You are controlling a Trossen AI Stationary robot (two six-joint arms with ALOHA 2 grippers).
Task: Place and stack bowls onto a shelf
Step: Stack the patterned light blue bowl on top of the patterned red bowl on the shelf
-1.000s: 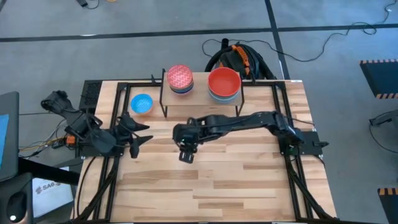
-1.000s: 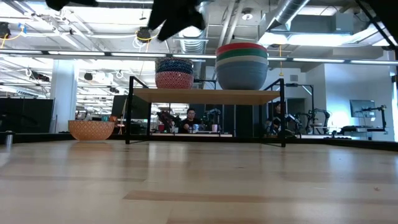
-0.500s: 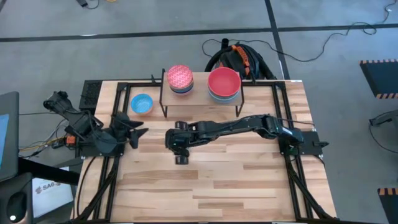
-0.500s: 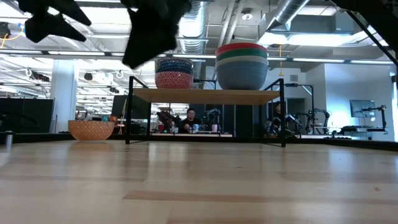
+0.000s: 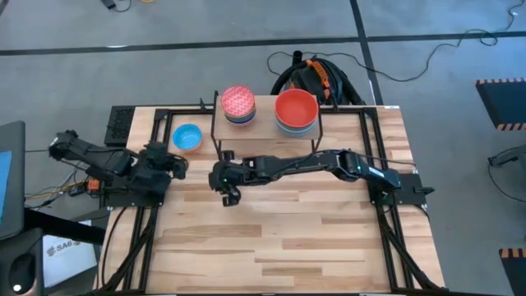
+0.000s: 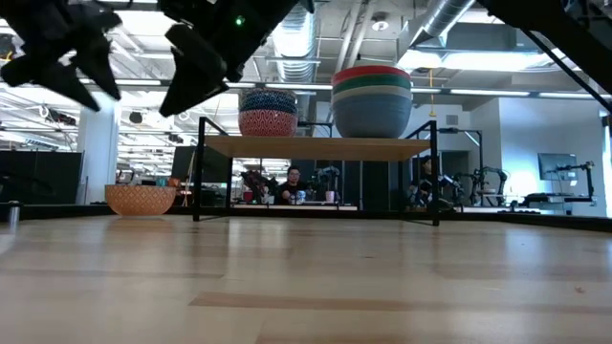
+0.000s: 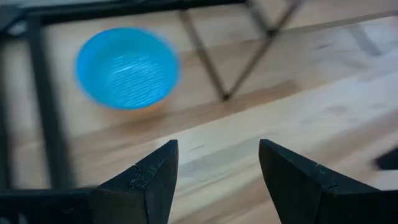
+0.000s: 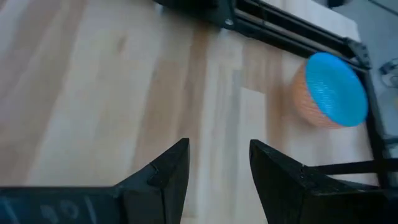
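Light-wood desk [image 5: 271, 230]: last loose bowl, round bright-blue inside [image 5: 187, 137], sits beside the shelf [image 5: 265, 125]; left gripper [image 5: 174, 164] nearer than right gripper [image 5: 223, 187], both jaws apart, empty.

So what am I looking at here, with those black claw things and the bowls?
It is a robot with two dark arms at a wooden table, each ending in a two-finger gripper. One picture looks straight down, one looks level across the tabletop, and two come from cameras on the arms' wrists, so the dark fingers show at the bottom.

The left gripper and the right gripper are both open and hold nothing.

A small shelf stands at the back. It carries two stacks of bowls: one topped by a red patterned bowl, one topped by a plain red bowl. One bowl, blue inside and orange patterned outside, sits on the table beside the shelf. Both wrist cameras point towards it.
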